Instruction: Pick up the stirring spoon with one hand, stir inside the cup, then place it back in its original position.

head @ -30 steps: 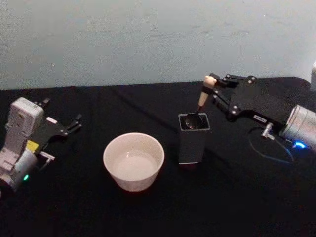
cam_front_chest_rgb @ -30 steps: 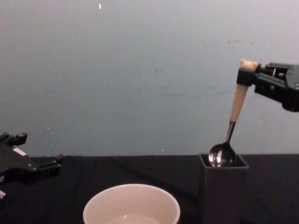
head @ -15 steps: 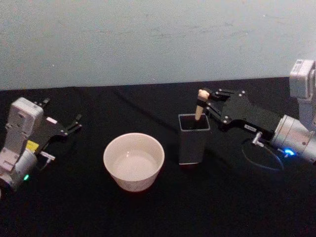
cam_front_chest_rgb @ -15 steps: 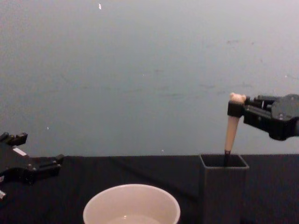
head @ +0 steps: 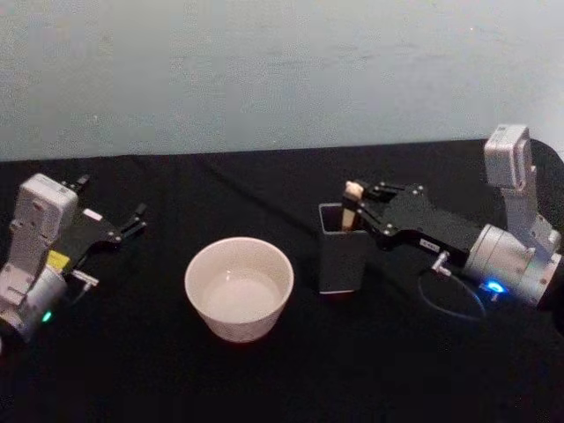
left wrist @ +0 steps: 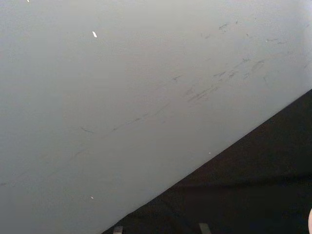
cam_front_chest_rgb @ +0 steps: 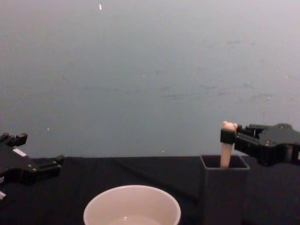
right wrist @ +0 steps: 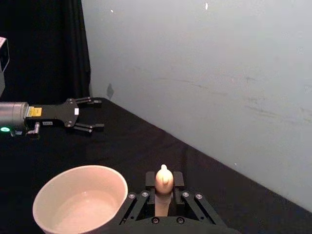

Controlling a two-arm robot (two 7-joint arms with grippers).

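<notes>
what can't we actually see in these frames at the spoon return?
- Stirring spoon bowl: inside the holder in head and chest views, its walls hide it, so seating depth is unknown.
- Holder in right wrist view: hidden under the right gripper.
- Cup: bottom cut off by the chest view's edge.
- Left gripper: parked at the table's left.

Lab: black-draped table [head: 264, 388], bare wall [head: 264, 70]

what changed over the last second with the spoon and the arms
The right gripper came down, lowering the stirring spoon into the dark holder until its metal bowl sank out of sight; it still grips the handle. The cup and the left gripper stayed put.
</notes>
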